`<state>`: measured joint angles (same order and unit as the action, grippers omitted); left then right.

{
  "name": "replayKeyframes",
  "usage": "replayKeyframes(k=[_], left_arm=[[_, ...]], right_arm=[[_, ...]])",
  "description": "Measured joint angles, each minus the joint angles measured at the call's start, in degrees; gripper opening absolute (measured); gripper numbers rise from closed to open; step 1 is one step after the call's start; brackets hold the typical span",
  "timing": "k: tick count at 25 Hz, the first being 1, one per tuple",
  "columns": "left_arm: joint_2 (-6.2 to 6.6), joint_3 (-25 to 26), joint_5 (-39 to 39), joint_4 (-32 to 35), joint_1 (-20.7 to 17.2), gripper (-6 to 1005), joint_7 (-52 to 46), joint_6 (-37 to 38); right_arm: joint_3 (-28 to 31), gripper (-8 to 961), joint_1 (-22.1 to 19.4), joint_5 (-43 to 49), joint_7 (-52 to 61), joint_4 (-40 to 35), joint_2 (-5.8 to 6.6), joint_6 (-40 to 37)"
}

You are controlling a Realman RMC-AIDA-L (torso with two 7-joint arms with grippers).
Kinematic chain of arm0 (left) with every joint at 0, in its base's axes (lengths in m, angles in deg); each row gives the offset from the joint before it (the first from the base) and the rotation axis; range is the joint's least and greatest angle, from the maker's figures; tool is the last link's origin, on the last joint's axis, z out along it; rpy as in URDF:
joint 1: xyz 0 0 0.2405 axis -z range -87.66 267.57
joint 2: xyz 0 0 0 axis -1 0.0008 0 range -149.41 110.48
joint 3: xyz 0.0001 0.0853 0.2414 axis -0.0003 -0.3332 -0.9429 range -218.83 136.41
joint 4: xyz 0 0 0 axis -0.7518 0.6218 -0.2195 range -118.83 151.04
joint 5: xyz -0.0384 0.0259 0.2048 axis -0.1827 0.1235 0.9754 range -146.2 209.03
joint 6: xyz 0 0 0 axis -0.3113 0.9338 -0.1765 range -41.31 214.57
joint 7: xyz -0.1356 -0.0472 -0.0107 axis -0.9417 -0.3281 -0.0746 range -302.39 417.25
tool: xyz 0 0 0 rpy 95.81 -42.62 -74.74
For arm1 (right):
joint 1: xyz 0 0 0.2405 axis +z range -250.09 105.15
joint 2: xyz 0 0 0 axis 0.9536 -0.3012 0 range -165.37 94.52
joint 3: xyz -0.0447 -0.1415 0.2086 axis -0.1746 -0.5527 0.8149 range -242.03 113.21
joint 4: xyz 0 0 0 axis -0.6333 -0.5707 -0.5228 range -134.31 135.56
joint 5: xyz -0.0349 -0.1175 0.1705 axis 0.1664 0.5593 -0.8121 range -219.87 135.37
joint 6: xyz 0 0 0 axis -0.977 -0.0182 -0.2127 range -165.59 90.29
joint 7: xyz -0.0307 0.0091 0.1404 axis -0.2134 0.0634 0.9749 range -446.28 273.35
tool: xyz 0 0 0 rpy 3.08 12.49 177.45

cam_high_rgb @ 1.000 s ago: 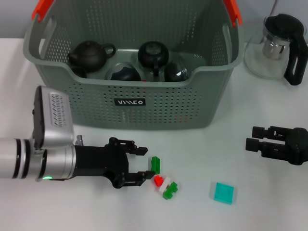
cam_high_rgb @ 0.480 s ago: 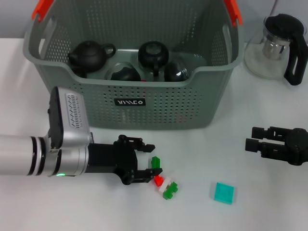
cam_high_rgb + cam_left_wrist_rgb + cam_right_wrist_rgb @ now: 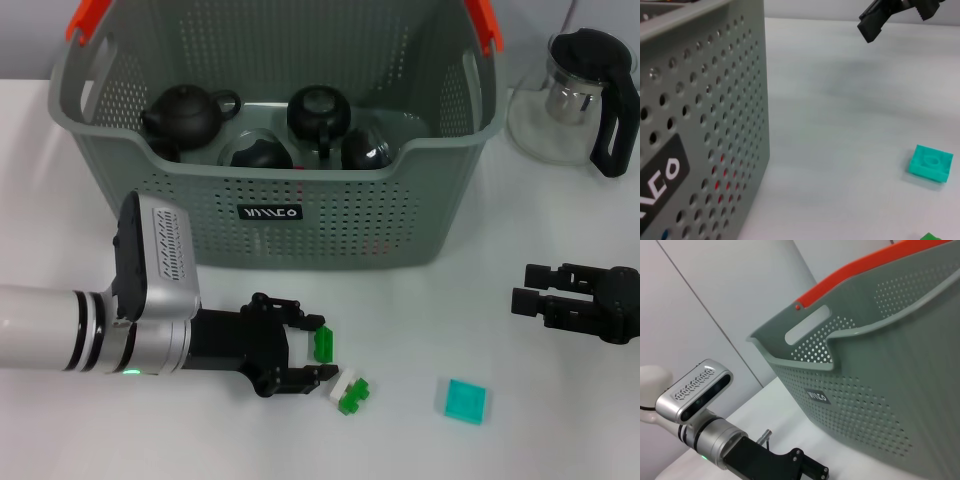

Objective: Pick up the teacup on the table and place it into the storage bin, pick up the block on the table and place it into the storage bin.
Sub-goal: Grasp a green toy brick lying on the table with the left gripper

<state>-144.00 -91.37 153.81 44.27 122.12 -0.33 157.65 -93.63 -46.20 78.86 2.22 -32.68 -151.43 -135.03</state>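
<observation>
Step in hand: the block pick. No teacup stands on the table; dark tea ware already lies in the bin (image 3: 300, 235), upper centre of the head view, so the cup half appears done (a judgement from how things lie).

Left gripper (image 3: 318, 360): low at lower centre of the head view, arm reaching in from the left edge, slanting down to the table. Its two fingers stand a little apart, with the block (image 3: 340, 372), a small cluster of green, white and red pieces, at their tips. The upright green piece sits between them; the white and green remainder lies just beyond the lower fingertip. Whether the pads already touch the block cannot be told from this angle.

Next move calls for: closing on the cluster squarely, then lifting clear of the bin's front wall before carrying over the rim.

Right gripper (image 3: 535, 296): parked at the right edge of the head view, above the table, fingers apart, holding nothing.

Also present: a teal tile (image 3: 465, 401), lower right, and a glass pot (image 3: 575, 95), upper right.
</observation>
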Motion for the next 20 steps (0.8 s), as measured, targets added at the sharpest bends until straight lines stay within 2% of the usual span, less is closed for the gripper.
replayKeyframes(k=[20], left_arm=[[-0.04,-0.26,-0.44,-0.11,0.64,610,2.33,0.17]], right_arm=[[0.04,684,0.23,0.00,0.00,0.00,0.00,-0.12]])
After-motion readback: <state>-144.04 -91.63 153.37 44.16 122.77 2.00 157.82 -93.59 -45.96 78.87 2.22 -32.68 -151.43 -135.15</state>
